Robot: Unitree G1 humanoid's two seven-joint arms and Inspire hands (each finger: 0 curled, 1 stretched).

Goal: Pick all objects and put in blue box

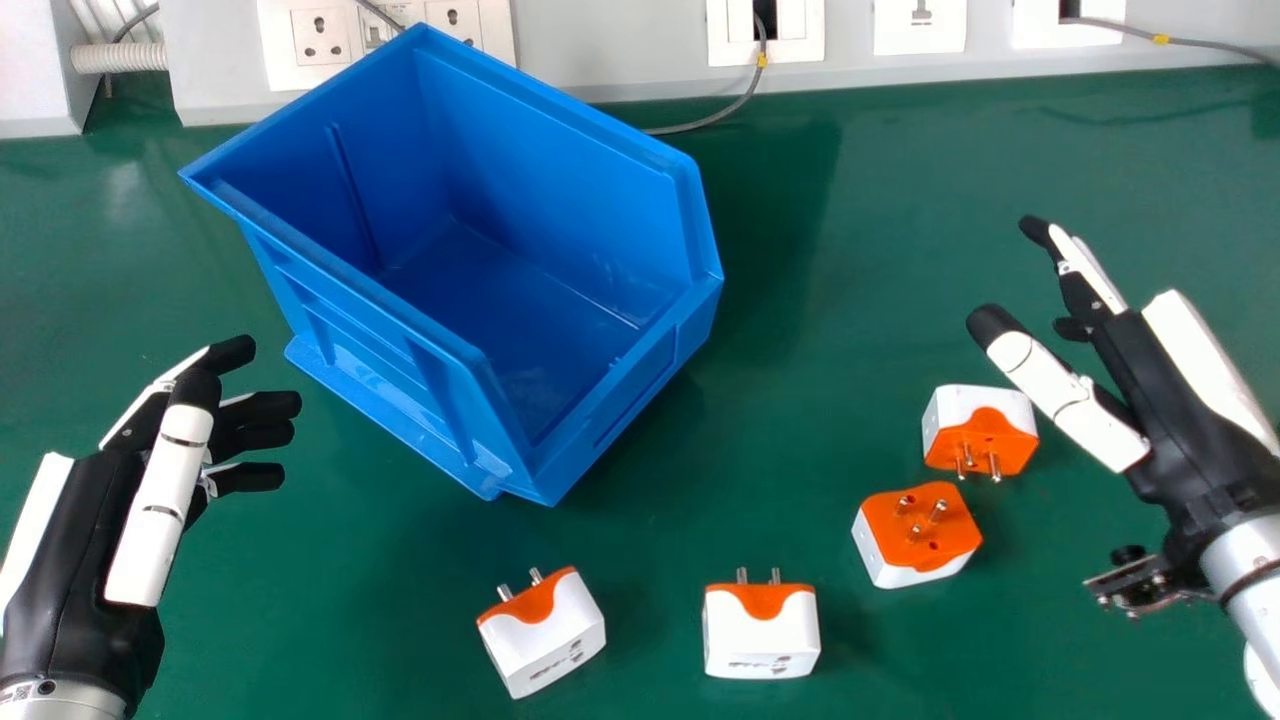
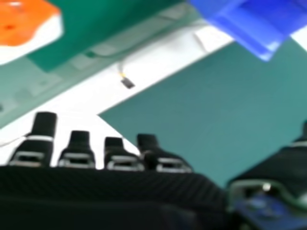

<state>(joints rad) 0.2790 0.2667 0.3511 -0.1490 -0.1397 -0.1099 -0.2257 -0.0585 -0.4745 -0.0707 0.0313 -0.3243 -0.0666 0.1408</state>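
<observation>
The blue box (image 1: 520, 290) stands tilted to the view on the green table in the head view, its inside bare. Four-sided white and orange plug adapters lie apart: one (image 1: 545, 632) and another (image 1: 762, 632) near the front, an orange-topped one (image 1: 918, 532) and one (image 1: 978, 428) at the right. My left hand (image 1: 80, 540) is nearly closed left of the box. My right hand (image 1: 1150, 380) is open just right of the farthest adapter, holding nothing. In the right hand view, my right hand (image 2: 110, 191) shows with an adapter (image 2: 24, 24) and the blue box (image 2: 268, 19) beyond.
White wall sockets (image 1: 765, 32) line the panel behind the table (image 1: 900, 200). A grey cable (image 1: 715, 118) hangs down behind the box onto the table's back edge. A ribbed white hose (image 1: 118, 57) is at the back left.
</observation>
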